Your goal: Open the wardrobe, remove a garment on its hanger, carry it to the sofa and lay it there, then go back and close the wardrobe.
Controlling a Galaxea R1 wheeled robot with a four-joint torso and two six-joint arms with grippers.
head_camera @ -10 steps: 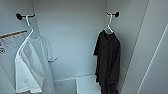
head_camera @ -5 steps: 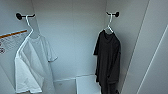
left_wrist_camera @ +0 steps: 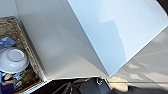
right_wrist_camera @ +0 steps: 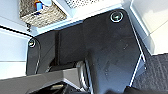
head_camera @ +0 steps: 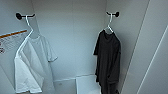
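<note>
Wardrobe open: black T-shirt on white hanger hangs from right-side hook, white T-shirt opposite. Fingers' state and spacing from the shirt: can't tell.

I see the wardrobe open, plain white interior. Upper left of head frame: black wall hook carrying a white hanger with a white T-shirt. Upper right: second black hook carrying the hanger with the garment, a black T-shirt. Bottom centre: a white box on the wardrobe floor, beside the black shirt's hem.
</note>
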